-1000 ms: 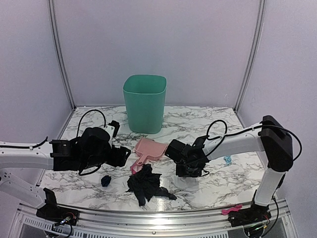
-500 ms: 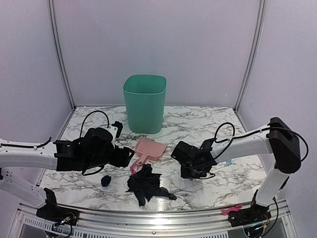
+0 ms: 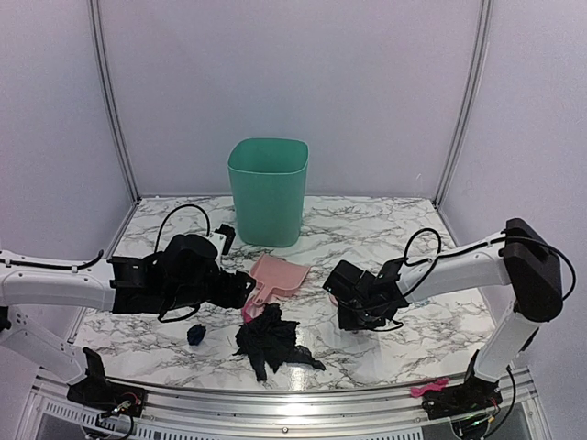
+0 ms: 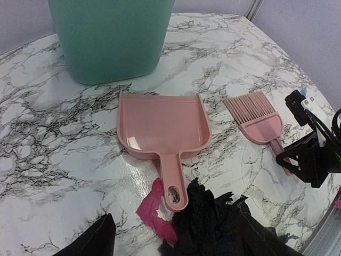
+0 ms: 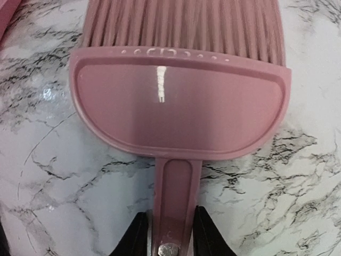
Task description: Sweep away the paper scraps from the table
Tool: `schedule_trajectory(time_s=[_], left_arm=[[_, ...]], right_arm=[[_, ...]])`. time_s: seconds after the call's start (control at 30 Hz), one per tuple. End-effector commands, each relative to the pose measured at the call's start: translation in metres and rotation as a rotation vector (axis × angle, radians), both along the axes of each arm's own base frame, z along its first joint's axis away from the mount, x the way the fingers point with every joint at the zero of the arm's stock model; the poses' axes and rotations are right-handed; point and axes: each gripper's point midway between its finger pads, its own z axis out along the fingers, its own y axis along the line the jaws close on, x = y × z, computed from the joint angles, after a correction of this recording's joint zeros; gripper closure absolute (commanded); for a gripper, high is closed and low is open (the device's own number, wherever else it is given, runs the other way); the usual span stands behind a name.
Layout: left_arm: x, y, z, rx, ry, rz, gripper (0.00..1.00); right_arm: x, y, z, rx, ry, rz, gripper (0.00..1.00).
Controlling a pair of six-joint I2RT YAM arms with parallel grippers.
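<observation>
Marble-patterned and black-veined, the table (image 3: 431, 341) sits boxed in by plain pale walls. Down on it, the right gripper (image 5: 170, 237) has its two fingers pinched on the thin handle of the pink brush (image 5: 181, 112), partway along the handle. The brush lies flat with its bristles pointing away from the wrist, to the right of the dustpan (image 4: 162, 128) and a little apart from it. The left gripper (image 3: 237, 291) hangs just left of the dustpan's handle with its fingers spread and nothing between them; from its own camera the handle lies straight ahead.

The paper scraps (image 3: 271, 341) are mostly one dark crumpled heap on the near side of the dustpan, crowding the end of its handle. One small dark wad (image 3: 195, 334) lies apart, to the near left of the dustpan. A green bin (image 3: 267, 191) stands beyond the dustpan.

To my eye the scraps are feather-light, soft and springy, so a hard swipe would likely scatter them; low, slow strokes seem wiser. The dustpan looks like thin stiff plastic, light enough to skid on the smooth marble. I would take it partway up the handle, clear of the heap, and press its lip down.
</observation>
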Motion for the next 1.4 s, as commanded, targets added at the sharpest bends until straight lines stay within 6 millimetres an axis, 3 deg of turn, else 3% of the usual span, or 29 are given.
schedule_trajectory(time_s=[0.0, 0.1, 0.23, 0.47, 0.67, 0.9, 1.07, 1.37], left_arm=[[0.002, -0.007, 0.012, -0.042, -0.014, -0.004, 0.20], [0.002, -0.006, 0.013, -0.043, -0.015, -0.004, 0.20], [0.001, -0.008, 0.019, -0.056, -0.017, -0.015, 0.20], [-0.007, -0.031, 0.050, -0.157, 0.004, -0.103, 0.19], [-0.018, -0.054, 0.084, -0.265, 0.031, -0.199, 0.18], [-0.032, -0.080, 0.120, -0.346, 0.054, -0.337, 0.11], [-0.035, -0.086, 0.143, -0.400, 0.082, -0.348, 0.10], [-0.032, -0.105, 0.157, -0.452, 0.117, -0.368, 0.15]], right_arm=[[-0.027, -0.026, -0.040, -0.114, 0.154, -0.005, 0.82], [-0.025, -0.027, -0.036, -0.125, 0.141, 0.005, 0.93], [-0.009, -0.018, -0.013, -0.098, 0.055, 0.045, 1.00], [0.024, 0.000, 0.064, 0.024, -0.179, 0.116, 1.00], [0.034, 0.004, 0.113, 0.084, -0.324, 0.195, 1.00], [0.028, 0.025, 0.167, 0.171, -0.476, 0.381, 1.00], [0.015, 0.043, 0.211, 0.262, -0.602, 0.491, 1.00], [-0.001, 0.059, 0.246, 0.348, -0.702, 0.629, 1.00]])
